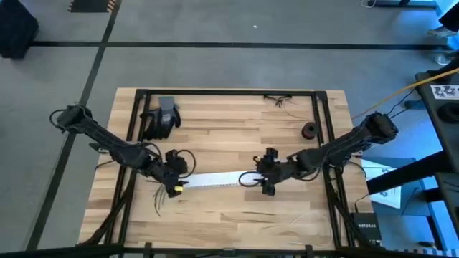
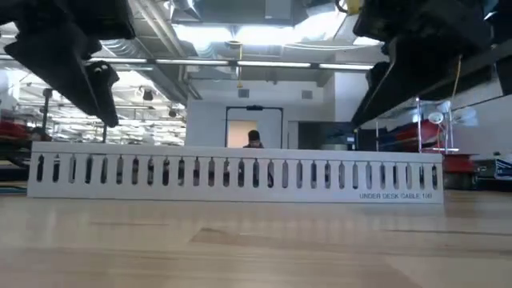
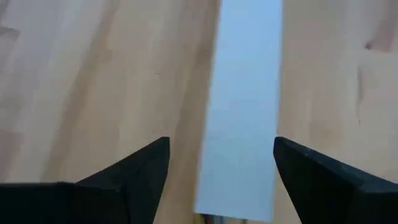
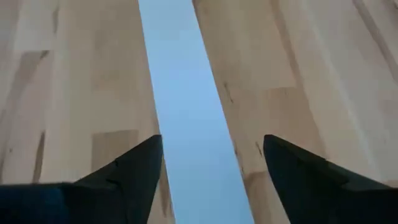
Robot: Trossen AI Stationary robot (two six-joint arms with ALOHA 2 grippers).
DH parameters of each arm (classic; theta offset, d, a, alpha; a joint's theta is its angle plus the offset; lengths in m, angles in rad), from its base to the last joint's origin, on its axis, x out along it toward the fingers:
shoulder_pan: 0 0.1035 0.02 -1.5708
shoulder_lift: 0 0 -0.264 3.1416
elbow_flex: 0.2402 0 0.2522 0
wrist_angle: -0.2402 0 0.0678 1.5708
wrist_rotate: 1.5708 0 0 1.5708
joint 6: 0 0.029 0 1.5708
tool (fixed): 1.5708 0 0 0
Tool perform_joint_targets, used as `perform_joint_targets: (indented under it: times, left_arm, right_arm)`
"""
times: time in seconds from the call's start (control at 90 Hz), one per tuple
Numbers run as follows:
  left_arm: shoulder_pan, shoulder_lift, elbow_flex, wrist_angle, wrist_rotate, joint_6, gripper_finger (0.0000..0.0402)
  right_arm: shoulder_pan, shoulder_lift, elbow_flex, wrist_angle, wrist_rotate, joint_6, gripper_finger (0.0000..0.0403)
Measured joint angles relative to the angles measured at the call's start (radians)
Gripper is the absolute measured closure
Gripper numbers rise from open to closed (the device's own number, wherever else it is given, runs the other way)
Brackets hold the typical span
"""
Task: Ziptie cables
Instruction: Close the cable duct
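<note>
A long white slotted strip (image 1: 219,179) stands on its long edge across the middle of the table; its slots show in the low view (image 2: 236,172). My left gripper (image 1: 177,185) is open over the strip's left end (image 3: 239,124), one finger on either side and clear of it. My right gripper (image 1: 266,178) is open over the right end (image 4: 193,124) in the same way. A few thin wires (image 1: 159,203), which may be the cables, splay on the table just near of my left gripper.
A black glove (image 1: 162,118) lies at the far left and a small black roll (image 1: 310,130) at the far right. A small tangle of dark wire (image 1: 280,100) lies by the far edge. Black frame rails (image 1: 319,122) run along the table's sides.
</note>
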Motion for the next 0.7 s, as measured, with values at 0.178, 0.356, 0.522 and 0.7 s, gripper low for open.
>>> perform_joint_targets:
  times: [0.178,0.356,0.522,0.7]
  left_arm:
    - [0.045,-0.005,0.0,0.036,0.105,0.05,0.0274]
    - [0.057,0.008,0.0,0.009,0.168,0.08,0.039]
    - [0.058,0.045,0.0,-0.038,0.172,0.079,0.0396]
    - [0.058,0.097,-0.023,0.0,0.165,0.103,0.04]
  right_arm:
    - [-0.023,0.0,0.0,-0.005,-0.043,-0.029,0.0265]
    - [-0.035,0.004,0.0,-0.032,-0.089,-0.032,0.0387]
    - [-0.034,0.03,0.001,-0.046,-0.093,-0.031,0.0384]
    - [-0.032,0.095,0.004,-0.038,-0.108,-0.029,0.0398]
